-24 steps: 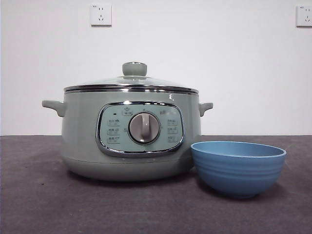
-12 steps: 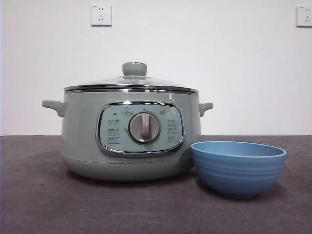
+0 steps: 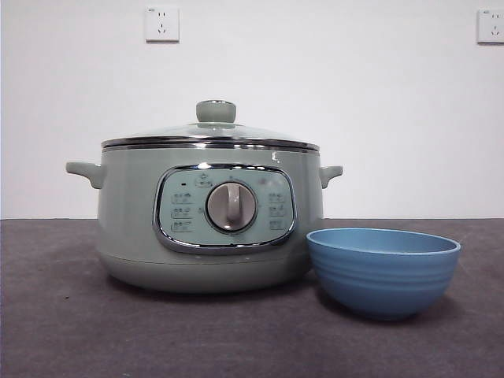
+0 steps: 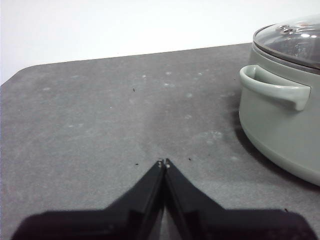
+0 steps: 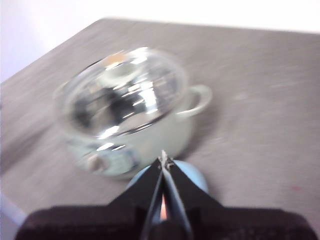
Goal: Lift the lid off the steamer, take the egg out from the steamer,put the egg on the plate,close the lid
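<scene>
On the grey worktop (image 3: pixel 63 315), the steamer (image 3: pixel 126 220) was seen lidded (image 3: pixel 211 132), the blue bowl (image 3: pixel 383 272) just right; left tool (image 4: pixel 163 163) and right tool (image 5: pixel 163 159) were closed, empty.

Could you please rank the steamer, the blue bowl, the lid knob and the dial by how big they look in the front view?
1. Steamer
2. Bowl, though nearer the camera
3. Dial
4. Knob

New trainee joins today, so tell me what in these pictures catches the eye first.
The big sage-green steamer stands mid-table, its glass lid on. The blue plate, really a bowl, sits close beside it, nearer the camera. The right gripper, shut, points toward that bowl from short of it; the left gripper, shut, waits off to the side.
</scene>
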